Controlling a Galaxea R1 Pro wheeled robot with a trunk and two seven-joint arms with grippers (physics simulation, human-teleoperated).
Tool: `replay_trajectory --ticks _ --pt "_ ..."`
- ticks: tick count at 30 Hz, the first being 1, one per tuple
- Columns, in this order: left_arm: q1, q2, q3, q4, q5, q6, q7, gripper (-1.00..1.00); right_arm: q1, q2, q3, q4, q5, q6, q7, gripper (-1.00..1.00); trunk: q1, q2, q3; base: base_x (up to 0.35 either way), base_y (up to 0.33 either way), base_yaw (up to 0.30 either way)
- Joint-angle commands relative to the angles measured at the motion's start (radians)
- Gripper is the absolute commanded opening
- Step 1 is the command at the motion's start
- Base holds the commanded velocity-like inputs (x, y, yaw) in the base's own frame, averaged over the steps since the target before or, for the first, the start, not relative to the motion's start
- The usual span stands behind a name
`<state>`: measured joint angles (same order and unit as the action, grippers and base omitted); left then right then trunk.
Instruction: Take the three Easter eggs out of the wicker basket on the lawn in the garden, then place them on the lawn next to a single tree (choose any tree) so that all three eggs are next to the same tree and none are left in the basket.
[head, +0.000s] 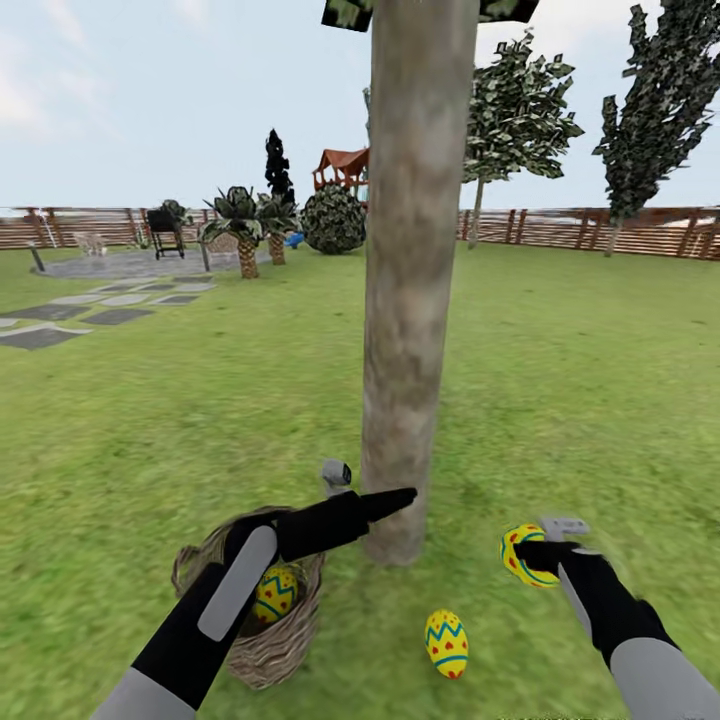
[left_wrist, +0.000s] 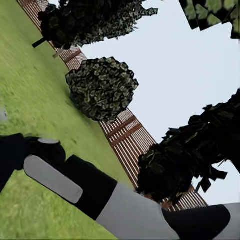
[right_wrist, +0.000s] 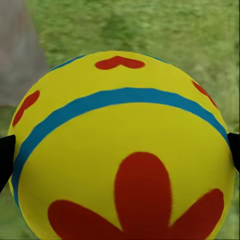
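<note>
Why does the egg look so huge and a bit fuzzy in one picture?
Right wrist view: the held egg sits right against the camera, with soft edges and smeared grass behind. Head view: the right gripper looks motion-blurred. Left wrist view: the bushes are crisp against flat, even sky.

1. Left arm: extends forward and inward; left gripper pointing right, fingers' spacing unclear.
2. Right arm: reaches forward; right gripper points left, fingers clamped on a flower-painted Easter egg.
</note>
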<state>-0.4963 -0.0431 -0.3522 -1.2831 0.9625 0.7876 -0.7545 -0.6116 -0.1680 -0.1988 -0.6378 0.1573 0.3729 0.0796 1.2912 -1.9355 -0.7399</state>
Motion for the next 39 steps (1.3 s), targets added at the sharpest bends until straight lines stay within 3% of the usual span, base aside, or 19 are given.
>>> replay_trajectory --ticks 1,3,6,9,18,22,39 --pt "-0.001 0.000 -0.005 0.001 0.004 0.000 0.000 1.00 0.000 0.001 -0.004 0.019 0.014 -0.027 -0.004 -1.00 0.000 0.000 0.000 0.002 -0.006 -0.190" --pt "-0.001 -0.001 -0.007 0.000 0.004 -0.003 0.000 1.00 0.000 0.012 0.000 0.057 0.037 -0.098 -0.030 -1.00 0.000 0.000 0.003 0.001 -0.002 -0.181" --pt "-0.001 -0.001 -0.008 0.000 0.005 -0.005 -0.001 1.00 0.000 0.054 0.038 0.169 0.164 -0.265 -0.097 -1.00 0.000 0.000 0.007 0.000 0.000 -0.160" --pt "-0.001 -0.001 -0.008 -0.001 0.005 -0.005 -0.004 1.00 0.000 0.088 0.047 0.252 0.218 -0.404 -0.187 -1.00 0.000 0.000 0.009 0.000 0.000 -0.046" --pt "0.009 0.000 -0.008 0.001 0.011 -0.008 -0.001 1.00 0.000 0.093 0.076 0.291 0.226 -0.434 -0.208 -1.00 0.000 0.000 0.010 0.000 0.000 0.152" --pt "0.013 -0.005 -0.014 0.042 0.016 -0.061 0.002 1.00 -0.001 0.093 0.070 0.292 0.217 -0.441 -0.207 -1.00 0.000 0.000 0.010 0.000 0.000 0.156" --pt "0.035 -0.004 -0.007 0.039 0.011 -0.070 -0.003 1.00 -0.002 0.093 0.068 0.298 0.205 -0.451 -0.212 -1.00 0.065 -0.119 -0.044 0.000 0.000 0.000"
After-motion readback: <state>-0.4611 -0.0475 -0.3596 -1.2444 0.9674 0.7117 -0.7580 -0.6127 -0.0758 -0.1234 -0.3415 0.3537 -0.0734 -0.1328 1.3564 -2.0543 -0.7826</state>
